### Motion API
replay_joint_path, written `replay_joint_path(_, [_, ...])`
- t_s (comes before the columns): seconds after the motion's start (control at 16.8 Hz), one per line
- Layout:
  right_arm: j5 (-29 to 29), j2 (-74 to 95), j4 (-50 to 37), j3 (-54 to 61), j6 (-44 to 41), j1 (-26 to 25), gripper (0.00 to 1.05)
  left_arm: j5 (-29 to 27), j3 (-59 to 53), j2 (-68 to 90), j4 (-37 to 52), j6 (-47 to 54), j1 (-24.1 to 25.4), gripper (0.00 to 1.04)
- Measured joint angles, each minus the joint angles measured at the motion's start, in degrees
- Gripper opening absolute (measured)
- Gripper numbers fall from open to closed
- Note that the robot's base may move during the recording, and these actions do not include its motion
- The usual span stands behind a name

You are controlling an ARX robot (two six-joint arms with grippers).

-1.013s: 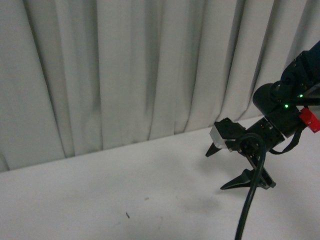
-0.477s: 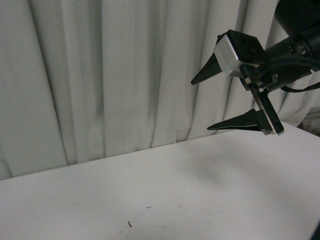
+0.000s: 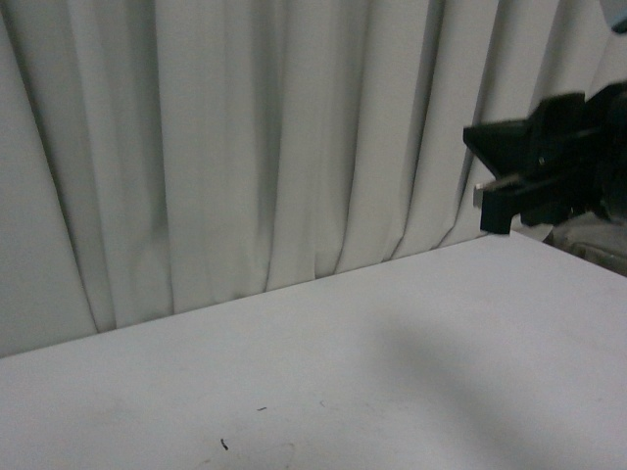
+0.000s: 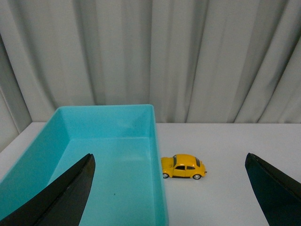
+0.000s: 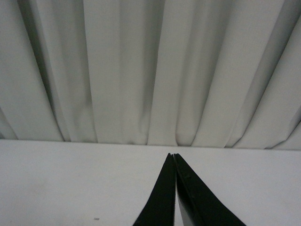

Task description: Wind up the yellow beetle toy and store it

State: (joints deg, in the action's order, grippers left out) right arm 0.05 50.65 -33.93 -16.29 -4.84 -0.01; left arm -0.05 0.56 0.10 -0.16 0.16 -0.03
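One yellow beetle toy [image 4: 184,166] beside teal bin [image 4: 108,121]; left claw [image 4: 169,156] apart, right claw [image 5: 172,156] together.

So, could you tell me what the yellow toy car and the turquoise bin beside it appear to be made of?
The yellow beetle toy looks like glossy painted metal or hard plastic; its roof shines, but which is unclear. The turquoise bin looks like smooth moulded plastic: uniform colour, thin walls, soft sheen.
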Motion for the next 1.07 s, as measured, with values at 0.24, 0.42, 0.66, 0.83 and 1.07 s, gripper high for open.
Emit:
replay_joint_path(0.24, [0.0,-7.2,0.3,6.1,3.6,0.0,0.02,0.0,0.0,0.0,0.0,0.0,0.0,0.98])
replay_joint_path(0.42, [0.0,-12.5,2.7,9.9,3.8,0.0,0.02,0.0,0.0,0.0,0.0,0.0,0.0,0.98])
replay_joint_path(0.66, [-0.1,-19.6,7.0,12.7,3.8,0.0,0.02,0.0,0.0,0.0,0.0,0.0,0.0,0.98])
replay_joint_path(0.83, [0.0,-25.1,10.8,13.9,3.9,0.0,0.02,0.0,0.0,0.0,0.0,0.0,0.0,0.98])
replay_joint_path(1.07, [0.0,-30.3,13.3,15.7,4.0,0.0,0.02,0.0,0.0,0.0,0.0,0.0,0.0,0.98])
